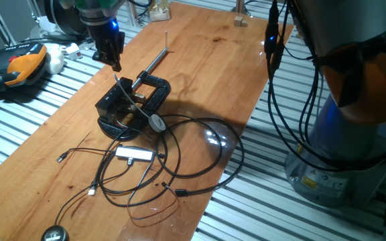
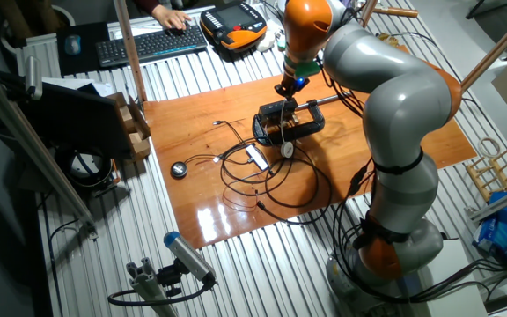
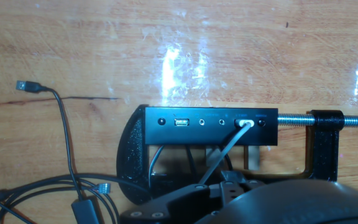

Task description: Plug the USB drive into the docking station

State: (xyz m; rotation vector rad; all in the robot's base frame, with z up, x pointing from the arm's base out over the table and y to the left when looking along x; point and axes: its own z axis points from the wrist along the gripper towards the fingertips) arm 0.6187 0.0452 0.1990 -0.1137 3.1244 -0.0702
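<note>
Alignment decides this step: the gripper (image 1: pixel 117 65) hovers just above the docking station (image 1: pixel 116 106), clamped mid-table, and should centre over the free USB port (image 3: pixel 181 122). Its fingers grip no drive

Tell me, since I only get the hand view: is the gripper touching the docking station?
Observer: No. In one fixed view the gripper hangs above the docking station, clear of it.
Operator: What lies on the table below my frame's bottom edge?
Observer: A small flat silver adapter lies among looped black cables in front of the docking station.
Operator: Is anyone near the rig?
Observer: Yes. The other fixed view shows a person's hand at a keyboard beyond the far end of the table.
</note>
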